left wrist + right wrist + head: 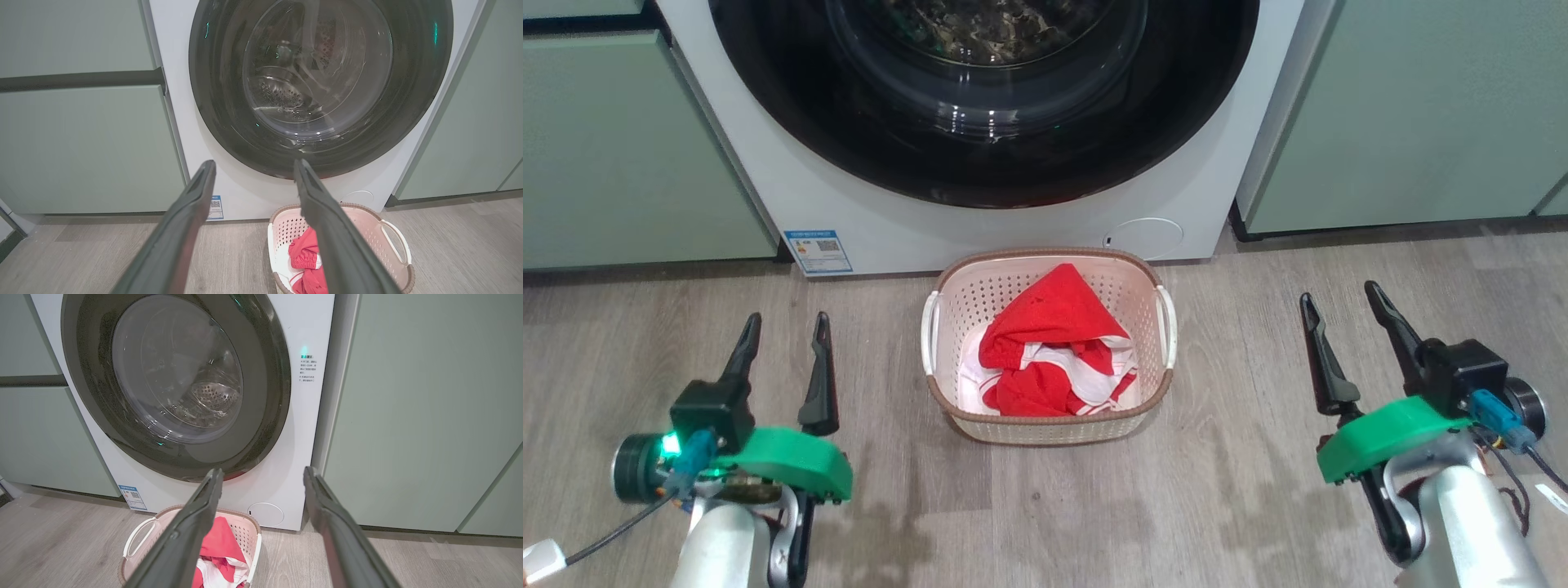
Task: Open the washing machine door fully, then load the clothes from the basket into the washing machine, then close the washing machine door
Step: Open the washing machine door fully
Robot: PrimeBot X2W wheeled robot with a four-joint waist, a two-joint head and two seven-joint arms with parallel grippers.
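The white washing machine (768,163) stands straight ahead, its round black-rimmed door (792,122) shut flat against the front; the glass bowl also appears as door (318,81) and door (179,375). On the floor before it sits the cream basket (1049,429) holding the red and white clothes (1054,351). My left gripper (784,327) hovers left of the basket, open and empty. My right gripper (1339,298) hovers right of it, also open and empty. Both point toward the machine.
Pale green cabinets (629,155) flank the machine on both sides, cabinets (1413,114) on the right. A blue sticker (818,251) and a round flap (1147,237) sit low on the machine front. Grey wood floor (1054,514) spreads around the basket.
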